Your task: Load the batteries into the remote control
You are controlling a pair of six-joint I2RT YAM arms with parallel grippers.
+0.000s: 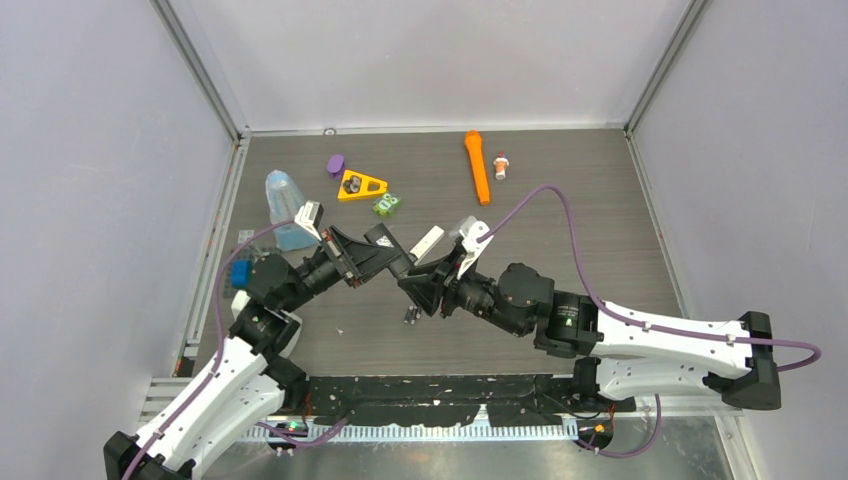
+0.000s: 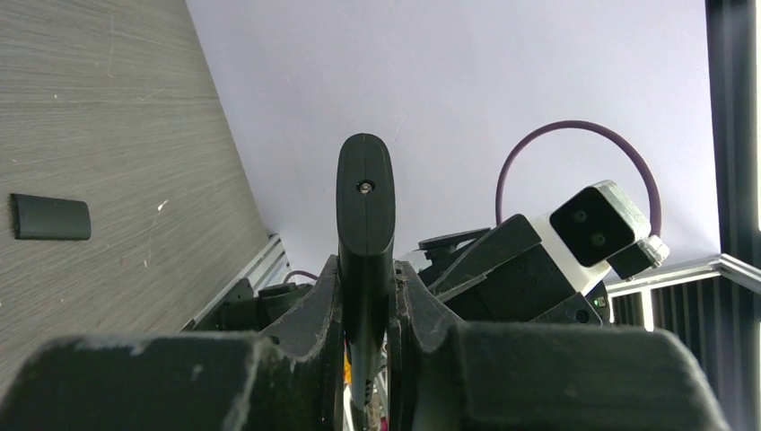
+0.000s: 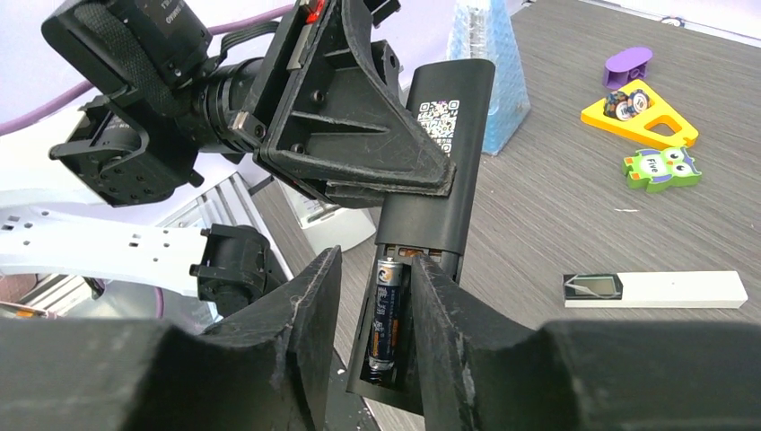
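Top view: left gripper [image 1: 398, 262] and right gripper [image 1: 418, 292] meet tip to tip above mid-table [image 1: 560, 260]. What sits between them is too dark to make out. A white bar [image 1: 428, 241] shows just behind them.

Left wrist view: left gripper clamped on the remote control [image 2: 365, 206], a dark slim body seen end-on and standing up between the fingers. A dark cover [image 2: 51, 217] lies flat on the table, well apart.

Right wrist view: the remote hangs tilted in the left gripper, off the table, with its back compartment uncovered. One battery [image 3: 386, 310] lies in that compartment. Right gripper jaws stand apart on either side of the battery; a gap shows on one side.
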